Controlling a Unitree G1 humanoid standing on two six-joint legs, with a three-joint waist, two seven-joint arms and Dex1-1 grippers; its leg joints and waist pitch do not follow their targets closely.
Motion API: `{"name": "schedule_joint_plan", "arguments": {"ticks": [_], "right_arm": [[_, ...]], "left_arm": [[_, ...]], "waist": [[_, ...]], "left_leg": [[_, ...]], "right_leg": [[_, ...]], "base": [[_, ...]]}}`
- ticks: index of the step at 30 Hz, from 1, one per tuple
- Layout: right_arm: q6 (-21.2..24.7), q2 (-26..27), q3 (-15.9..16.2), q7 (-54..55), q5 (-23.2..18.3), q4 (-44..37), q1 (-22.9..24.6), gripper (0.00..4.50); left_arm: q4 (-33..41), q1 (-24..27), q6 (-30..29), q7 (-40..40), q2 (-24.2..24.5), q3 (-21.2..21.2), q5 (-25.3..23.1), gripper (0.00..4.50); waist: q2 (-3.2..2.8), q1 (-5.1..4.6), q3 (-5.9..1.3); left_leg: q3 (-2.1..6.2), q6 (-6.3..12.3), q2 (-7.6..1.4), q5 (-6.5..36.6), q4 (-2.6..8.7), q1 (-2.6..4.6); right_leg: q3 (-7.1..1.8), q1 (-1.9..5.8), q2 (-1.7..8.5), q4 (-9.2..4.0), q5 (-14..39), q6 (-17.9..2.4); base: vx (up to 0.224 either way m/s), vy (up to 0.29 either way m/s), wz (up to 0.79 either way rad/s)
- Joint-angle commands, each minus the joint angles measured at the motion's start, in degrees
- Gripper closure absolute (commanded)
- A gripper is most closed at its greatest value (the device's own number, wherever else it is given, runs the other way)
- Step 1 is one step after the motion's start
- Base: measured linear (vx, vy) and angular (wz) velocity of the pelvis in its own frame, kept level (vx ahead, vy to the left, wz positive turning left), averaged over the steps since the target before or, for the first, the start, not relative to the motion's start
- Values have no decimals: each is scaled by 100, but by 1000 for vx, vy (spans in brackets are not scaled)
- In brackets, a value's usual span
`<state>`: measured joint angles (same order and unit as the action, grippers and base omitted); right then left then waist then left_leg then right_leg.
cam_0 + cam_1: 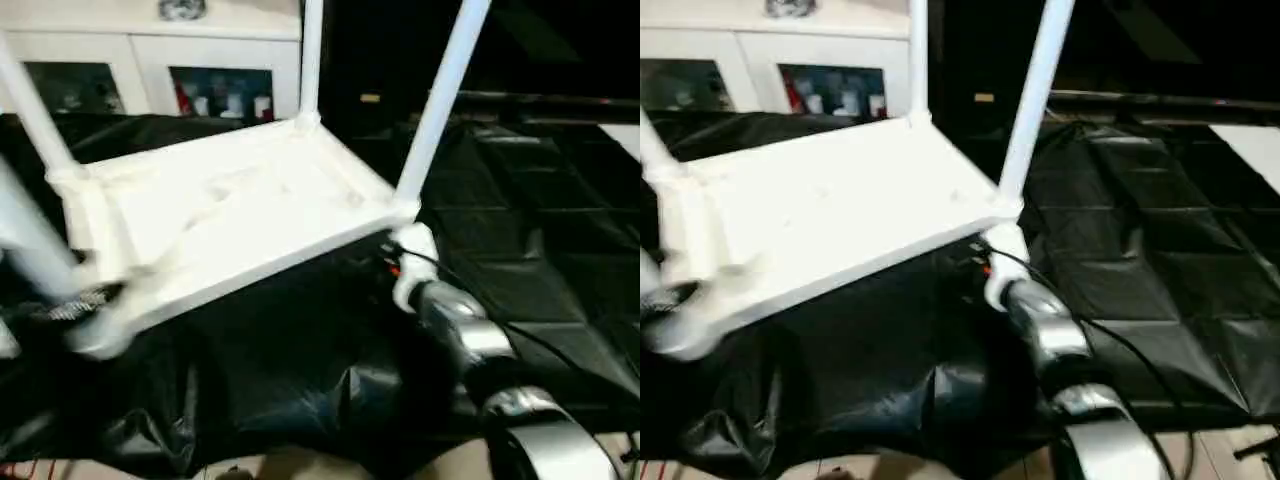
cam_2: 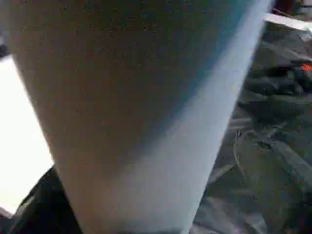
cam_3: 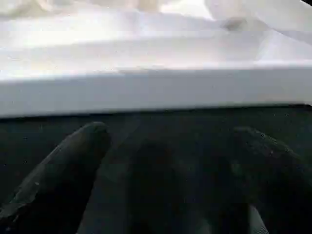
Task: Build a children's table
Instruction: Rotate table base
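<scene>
White plastic rectangular tabletop [image 1: 230, 215] lies upside down, ribbed underside up, tilted over crumpled black plastic sheet [image 1: 540, 250]; white cylindrical tube legs [image 1: 440, 105] stand up from corner sockets

Right gripper [image 3: 165, 161] under near right corner of tabletop, two black fingers [image 3: 58, 175] spread wide, just below white rim, holding nothing; contact with rim unclear

Left gripper not discernible at near left corner; left wrist camera sits close against white tube leg [image 2: 141, 117]; jaws stand wide, grip on leg cannot be told

White glass-door cabinet [image 1: 150, 60] behind table
</scene>
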<state>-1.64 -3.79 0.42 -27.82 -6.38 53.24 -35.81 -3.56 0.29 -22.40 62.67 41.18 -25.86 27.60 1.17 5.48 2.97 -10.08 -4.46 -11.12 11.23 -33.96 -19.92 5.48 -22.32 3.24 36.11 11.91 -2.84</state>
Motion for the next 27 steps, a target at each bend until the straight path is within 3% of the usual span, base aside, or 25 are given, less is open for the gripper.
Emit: {"name": "schedule_joint_plan", "arguments": {"ticks": [1,6,7,8,9,10,12,14,15,16,17,20,21,27], "right_arm": [[-147,18,10,93,40,151,-156,0],[-209,136,-4,212,117,552,-485,0],[-209,136,-4,213,118,554,-487,0],[-218,152,-8,187,134,609,-520,0],[-200,184,12,154,167,676,-557,0],[-200,190,21,144,178,707,-572,0],[-249,235,96,117,242,813,-598,0],[-267,253,112,106,252,837,-602,0],[-277,280,119,87,251,874,-617,0],[-284,318,141,59,258,880,-619,0],[-268,415,179,-39,244,866,-611,0],[-297,533,225,-199,236,875,-605,0],[-301,610,261,-346,244,874,-595,0],[-342,805,349,-734,246,839,-555,0]], "left_arm": [[368,-75,-193,32,-136,331,212,3],[1358,77,-1015,320,-325,1110,792,3],[1360,78,-1016,320,-325,1113,793,3],[1479,77,-1082,316,-360,1239,865,3],[1717,70,-1170,333,-432,1451,1003,3],[1794,62,-1209,338,-458,1520,1044,3],[2018,-64,-1349,247,-607,1750,1126,3],[2064,-122,-1397,208,-666,1809,1158,3],[2120,-223,-1441,124,-774,1891,1179,3],[2154,-350,-1524,47,-894,1989,1230,3],[2213,-586,-1660,-60,-1152,2177,1361,3],[2296,-785,-1833,-185,-1351,2357,1534,3],[2303,-914,-1907,-292,-1499,2441,1667,3],[2340,-1178,-2031,-439,-1863,2663,1838,3]], "waist": [[-188,-5,-308],[-173,7,-317],[-162,5,-315],[-113,-5,-315],[-133,-7,-317],[-104,-16,-315],[-110,-50,-306],[-95,-67,-302],[-60,-105,-296],[-83,-103,-294],[-66,-108,-294],[-70,-87,-309],[-33,-118,-306],[-8,-218,-324]], "left_leg": [[80,-76,-289,1416,444,80],[84,-134,-292,1388,451,68],[74,-113,-277,1356,447,54],[69,-85,-276,1320,451,43],[73,-80,-272,1261,442,29],[66,-76,-268,1213,437,20],[72,-83,-259,1223,438,12],[80,-86,-254,1240,436,14],[78,-89,-251,1268,445,0],[76,-102,-255,1333,435,37],[70,-107,-257,1341,432,46],[81,-111,-260,1267,437,24],[89,-105,-249,1241,441,-6],[82,5,-238,952,406,-44]], "right_leg": [[-419,216,537,-438,1050,-1149],[-413,223,517,-392,902,-1190],[-416,229,510,-390,854,-1190],[-416,241,505,-400,847,-1172],[-418,254,518,-389,846,-1157],[-420,261,518,-401,878,-1128],[-418,264,516,-411,998,-1071],[-425,272,526,-433,1160,-1014],[-421,274,511,-441,1256,-971],[-424,252,521,-464,1399,-943],[-428,246,518,-470,1422,-938],[-431,261,525,-446,1286,-968],[-417,288,504,-433,1257,-937],[-420,323,522,-428,1019,-989]], "base": [[0,0,0],[0,0,0],[0,0,0],[0,0,0],[0,0,0],[0,0,0],[0,0,0],[0,0,0],[0,0,0],[0,0,0],[0,0,0],[0,0,0],[0,0,0],[0,0,0]]}}
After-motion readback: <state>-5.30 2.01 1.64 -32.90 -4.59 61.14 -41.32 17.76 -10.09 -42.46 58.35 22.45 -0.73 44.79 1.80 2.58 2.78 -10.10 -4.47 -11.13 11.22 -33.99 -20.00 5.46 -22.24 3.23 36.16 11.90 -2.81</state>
